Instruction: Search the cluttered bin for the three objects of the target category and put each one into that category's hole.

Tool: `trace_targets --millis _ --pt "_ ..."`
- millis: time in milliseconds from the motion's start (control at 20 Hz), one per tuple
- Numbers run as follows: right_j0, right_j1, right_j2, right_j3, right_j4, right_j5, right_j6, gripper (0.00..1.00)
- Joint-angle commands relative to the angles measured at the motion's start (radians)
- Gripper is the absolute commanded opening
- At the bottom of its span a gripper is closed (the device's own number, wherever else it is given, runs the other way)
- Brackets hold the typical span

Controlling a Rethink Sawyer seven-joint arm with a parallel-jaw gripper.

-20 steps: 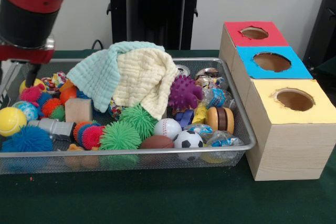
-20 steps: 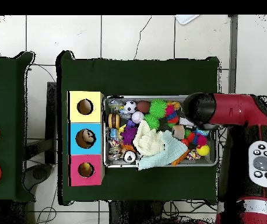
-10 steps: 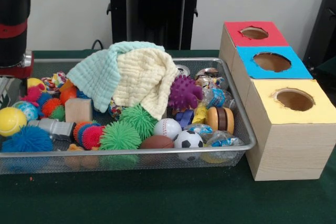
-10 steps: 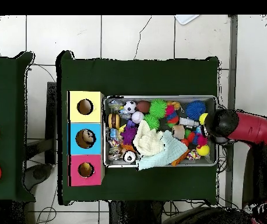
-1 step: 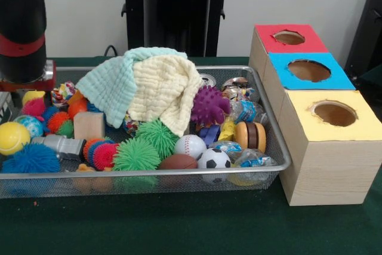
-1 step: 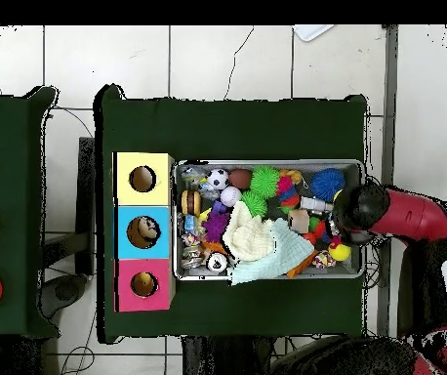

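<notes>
A wire mesh bin (image 5: pixel 271 126) holds a jumble of toys under two draped cloths, pale green (image 5: pixel 110 82) and cream (image 5: pixel 164 91). Near the front lie a baseball (image 5: pixel 190 146), a soccer ball (image 5: pixel 213 159) and a brown football (image 5: pixel 178 162). A purple spiky ball (image 5: pixel 210 106), green fuzzy balls (image 5: pixel 137 154), a blue fuzzy ball (image 5: pixel 33 158), a yellow ball (image 5: pixel 13 138) and a wooden block (image 5: pixel 89 125) are also there. My gripper (image 5: pixel 6 104) hangs at the bin's left end, mostly cut off by the picture edge. In the overhead view the gripper (image 6: pixel 352 211) is over the bin's right end.
Three wooden boxes stand beside the bin, each with a round hole: red (image 5: pixel 289 38), blue (image 5: pixel 308 71) and yellow (image 5: pixel 334 113). Something shows inside the blue hole (image 6: pixel 144 229) from above. Plastic bottles (image 5: pixel 248 111) and a burger toy (image 5: pixel 250 135) crowd the bin's box-side end.
The arm swung from above the toys out to the bin's end, then edged back a little toward the bin. The toys and cloths lie as before.
</notes>
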Motion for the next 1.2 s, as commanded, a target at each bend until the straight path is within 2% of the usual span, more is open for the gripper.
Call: trace_targets --millis 50,350,700,950,1200 --pt "0.002 0.064 0.09 0.123 0.033 0.083 -0.08 1.0" --pt "0.008 0.054 0.09 0.196 0.054 0.053 -0.026 1.0" --pt "0.068 0.027 0.06 0.281 0.097 0.056 0.11 1.0" --pt "0.119 0.028 0.046 0.306 0.152 0.055 0.199 1.0" --pt "0.156 0.016 0.041 0.334 0.222 0.049 0.235 1.0"
